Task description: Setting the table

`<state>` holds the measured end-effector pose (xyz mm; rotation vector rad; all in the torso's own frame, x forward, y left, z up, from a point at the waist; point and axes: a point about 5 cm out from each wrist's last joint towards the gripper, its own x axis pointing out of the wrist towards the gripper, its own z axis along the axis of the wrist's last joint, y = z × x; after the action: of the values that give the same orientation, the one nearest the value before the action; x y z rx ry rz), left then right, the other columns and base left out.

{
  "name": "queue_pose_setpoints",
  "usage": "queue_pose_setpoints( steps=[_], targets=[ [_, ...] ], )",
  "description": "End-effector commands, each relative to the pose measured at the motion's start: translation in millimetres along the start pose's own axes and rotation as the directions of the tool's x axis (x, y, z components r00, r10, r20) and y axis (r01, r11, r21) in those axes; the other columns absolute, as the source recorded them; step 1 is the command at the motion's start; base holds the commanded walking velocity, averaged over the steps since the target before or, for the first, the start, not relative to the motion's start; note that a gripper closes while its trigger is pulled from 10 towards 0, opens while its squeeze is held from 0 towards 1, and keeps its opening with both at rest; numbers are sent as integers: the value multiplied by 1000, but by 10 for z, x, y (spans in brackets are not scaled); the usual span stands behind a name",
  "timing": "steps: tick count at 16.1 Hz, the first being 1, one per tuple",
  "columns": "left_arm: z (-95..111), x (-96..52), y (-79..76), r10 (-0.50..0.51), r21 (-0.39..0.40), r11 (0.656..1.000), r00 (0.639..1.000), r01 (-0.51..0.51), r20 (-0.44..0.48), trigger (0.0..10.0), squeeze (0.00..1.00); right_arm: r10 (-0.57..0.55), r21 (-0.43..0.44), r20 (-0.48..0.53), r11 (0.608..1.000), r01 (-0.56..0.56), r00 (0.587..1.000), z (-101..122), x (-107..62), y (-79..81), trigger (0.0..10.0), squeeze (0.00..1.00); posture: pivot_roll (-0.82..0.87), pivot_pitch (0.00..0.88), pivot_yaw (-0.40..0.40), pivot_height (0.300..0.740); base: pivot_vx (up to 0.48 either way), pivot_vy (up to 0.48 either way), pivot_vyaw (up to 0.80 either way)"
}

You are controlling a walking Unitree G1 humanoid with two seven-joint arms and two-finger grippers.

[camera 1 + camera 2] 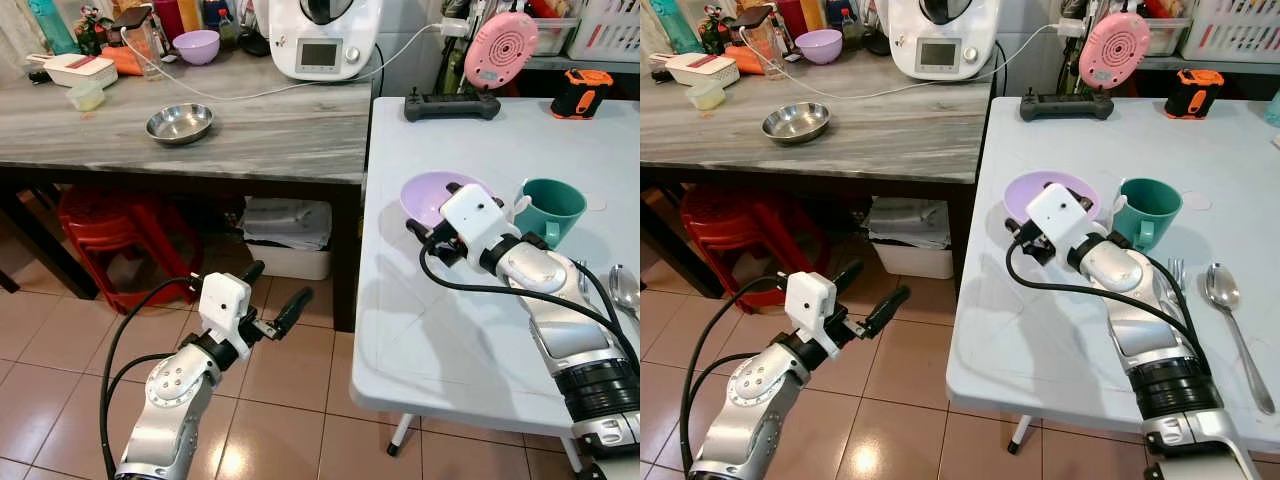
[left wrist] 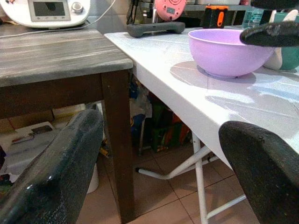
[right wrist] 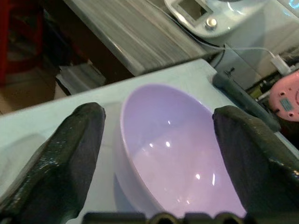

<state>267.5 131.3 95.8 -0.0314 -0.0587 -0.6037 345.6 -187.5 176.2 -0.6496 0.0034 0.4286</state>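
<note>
Hanging over the floor off the table's left edge, the left hand (image 1: pixel 270 298) is spread and empty. The bowl (image 1: pixel 1045 193) sits near that edge of the table (image 1: pixel 1040 340), beside a cup (image 1: pixel 1147 210). The right hand (image 3: pixel 159 154) straddles it, spread. Probably light, slick plastic; the rim looks best pinched.

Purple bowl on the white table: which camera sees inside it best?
The right wrist view: the purple bowl sits between the right gripper's open fingers, its empty inside showing. The left wrist view shows only its outside. Both eye views catch its rim, partly hidden by that gripper.
</note>
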Motion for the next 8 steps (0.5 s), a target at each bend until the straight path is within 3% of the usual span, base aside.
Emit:
queue_pose_setpoints(
  steps=[1, 5, 8],
  targets=[
    [11, 20, -9, -19, 3, 1000, 1000, 19, 1, 10000, 0, -4, 1, -25, 1000, 4, 1000, -16, 20, -56, 10000, 0, -133, 90, 74, 740, 0, 0, 0],
    [-17, 3, -41, -32, -6, 999, 999, 32, -13, 10000, 0, 53, -11, -66, 999, -53, 996, -85, 118, -51, 10000, 0, -130, 98, 71, 740, 0, 0, 0],
    [-24, -7, -54, -37, -10, 999, 999, 37, -20, 10000, 0, 74, -69, -115, 994, -82, 991, -139, 202, -40, 10000, 0, -124, 105, 67, 740, 0, 0, 0]
  ],
)
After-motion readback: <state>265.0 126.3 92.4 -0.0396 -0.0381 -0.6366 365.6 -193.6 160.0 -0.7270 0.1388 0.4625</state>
